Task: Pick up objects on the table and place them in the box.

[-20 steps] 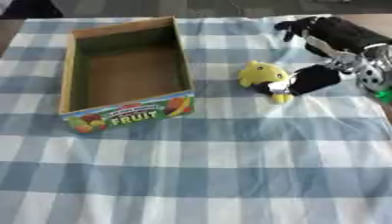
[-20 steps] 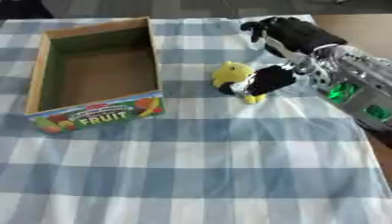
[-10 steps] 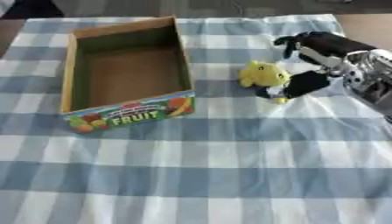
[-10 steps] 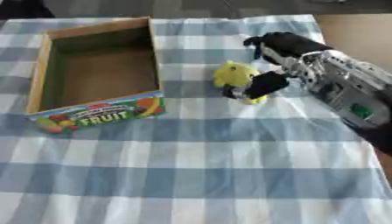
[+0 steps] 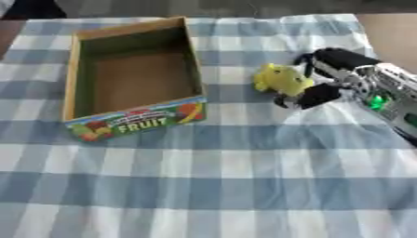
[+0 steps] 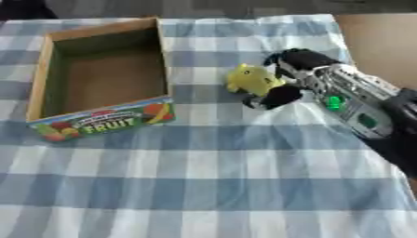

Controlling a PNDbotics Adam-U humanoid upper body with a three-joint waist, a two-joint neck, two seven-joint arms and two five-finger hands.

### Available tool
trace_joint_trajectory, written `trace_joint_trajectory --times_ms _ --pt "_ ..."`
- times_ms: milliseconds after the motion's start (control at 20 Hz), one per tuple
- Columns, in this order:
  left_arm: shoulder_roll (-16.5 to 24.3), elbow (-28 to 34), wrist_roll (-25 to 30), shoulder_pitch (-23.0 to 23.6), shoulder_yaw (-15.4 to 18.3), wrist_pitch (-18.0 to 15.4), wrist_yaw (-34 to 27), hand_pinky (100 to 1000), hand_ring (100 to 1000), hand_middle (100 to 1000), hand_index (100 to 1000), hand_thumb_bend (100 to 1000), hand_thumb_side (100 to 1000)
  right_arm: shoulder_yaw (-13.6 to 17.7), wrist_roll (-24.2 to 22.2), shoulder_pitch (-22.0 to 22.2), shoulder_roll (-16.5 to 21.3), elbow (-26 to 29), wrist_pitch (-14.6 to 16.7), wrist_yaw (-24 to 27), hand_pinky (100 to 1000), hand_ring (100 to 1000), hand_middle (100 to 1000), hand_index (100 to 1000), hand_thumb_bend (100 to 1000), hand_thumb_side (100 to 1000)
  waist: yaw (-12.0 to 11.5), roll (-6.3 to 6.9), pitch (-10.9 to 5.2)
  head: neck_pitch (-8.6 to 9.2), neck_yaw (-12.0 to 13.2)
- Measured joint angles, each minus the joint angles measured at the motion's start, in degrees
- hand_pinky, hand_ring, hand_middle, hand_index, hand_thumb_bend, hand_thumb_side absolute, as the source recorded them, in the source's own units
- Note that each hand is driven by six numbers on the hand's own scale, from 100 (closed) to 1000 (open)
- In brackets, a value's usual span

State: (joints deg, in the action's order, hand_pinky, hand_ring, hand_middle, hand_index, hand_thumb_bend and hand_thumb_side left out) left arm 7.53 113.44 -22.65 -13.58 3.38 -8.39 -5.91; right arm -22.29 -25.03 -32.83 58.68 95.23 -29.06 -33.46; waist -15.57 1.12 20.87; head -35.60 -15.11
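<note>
Our right hand [image 6: 286, 76] curls around the yellow plush toy [image 6: 252, 79], at 3 o'clock from the fruit box [image 6: 102, 76]; its long axis we cannot tell.

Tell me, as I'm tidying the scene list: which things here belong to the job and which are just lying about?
Job:
- yellow toy
- box
- right hand

Just there:
- checked cloth
- table

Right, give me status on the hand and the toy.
Right hand closing round yellow toy, toy on cloth right of box. Box empty. Left hand out of view. Path clear.
</note>
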Motion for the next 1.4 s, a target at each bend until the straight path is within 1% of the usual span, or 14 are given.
trace_joint_trajectory --times_ms 100,150,300,350,450,650,700,800,850,1050,1100,1200,1400 --pt "0.0 0.0 0.0 0.0 0.0 0.0 0.0 674 596 606 885 100 690 0.0 0.0 -0.1 0.0 -0.2 0.2 0.0 852 875 642 899 510 663 0.0 0.00 0.01 0.00 0.0" --pt "0.0 0.0 0.0 0.0 0.0 0.0 0.0 674 594 606 886 100 691 0.0 0.0 -0.2 0.0 -0.2 0.3 0.0 843 849 554 812 456 638 0.0 0.00 0.01 0.00 0.0" --pt "0.0 0.0 0.1 0.0 0.0 0.1 0.0 674 594 606 886 100 692 0.0 0.4 -0.5 -0.3 -0.3 0.3 0.2 838 838 534 792 409 601 0.0 0.00 0.01 0.00 0.0" --pt "0.0 0.0 0.1 0.0 0.0 0.1 0.0 674 593 606 886 100 692 0.0 0.6 -0.5 -0.5 -0.6 0.2 0.2 835 831 526 785 380 573 0.0 0.00 0.01 0.00 0.0" --pt "0.0 0.0 0.2 0.0 0.0 0.2 0.0 674 593 606 886 100 692 0.0 1.1 -0.6 -0.5 -1.3 0.1 0.3 829 808 512 773 342 544 0.0 0.00 0.07 0.00 0.0" --pt "0.0 0.0 0.3 0.0 0.0 0.3 0.0 674 593 606 887 100 693 0.0 2.4 -0.9 -1.2 -2.9 -0.1 0.3 814 739 484 743 229 455 -0.1 -0.01 0.12 0.00 0.0" --pt "0.0 0.0 0.3 0.0 0.0 0.3 0.0 675 593 606 887 100 693 0.0 2.7 -0.9 -1.4 -3.2 -0.1 0.3 812 728 481 738 209 433 -0.1 -0.01 0.12 0.00 0.0" --pt "0.0 0.0 0.3 0.0 0.0 0.3 0.1 674 593 607 887 100 693 0.0 3.2 -0.9 -1.6 -3.7 -0.1 0.4 806 709 470 722 133 363 -0.2 -0.02 0.13 0.00 0.0" --pt "0.0 0.0 0.3 0.0 0.0 0.3 0.2 674 593 607 887 100 693 0.0 3.4 -0.9 -1.7 -3.8 -0.1 0.4 802 697 458 705 110 347 -0.2 -0.03 0.13 0.00 0.0" --pt "0.0 0.0 0.4 0.0 0.0 0.4 0.3 674 593 607 887 100 692 0.0 4.3 -1.0 -2.1 -4.5 -0.3 0.9 786 652 423 663 100 276 -0.2 -0.03 0.13 0.00 0.0" --pt "0.0 0.0 0.4 0.0 0.0 0.4 0.3 674 593 607 887 100 692 0.0 4.5 -1.1 -2.1 -4.5 -0.4 1.0 785 651 421 662 100 273 -0.2 -0.03 0.13 0.00 0.0" --pt "0.0 0.0 0.4 0.1 0.0 0.4 0.3 672 593 607 888 100 693 0.0 5.1 -1.1 -2.1 -4.5 -0.7 1.4 774 621 396 628 100 258 -0.2 -0.01 0.13 0.00 0.0" --pt "0.0 0.0 0.4 0.1 0.0 0.4 0.4 669 593 607 888 100 694 0.4 6.2 -1.1 -2.2 -3.9 -1.5 2.5 760 591 366 588 100 238 -0.1 -0.02 0.13 0.00 0.0"
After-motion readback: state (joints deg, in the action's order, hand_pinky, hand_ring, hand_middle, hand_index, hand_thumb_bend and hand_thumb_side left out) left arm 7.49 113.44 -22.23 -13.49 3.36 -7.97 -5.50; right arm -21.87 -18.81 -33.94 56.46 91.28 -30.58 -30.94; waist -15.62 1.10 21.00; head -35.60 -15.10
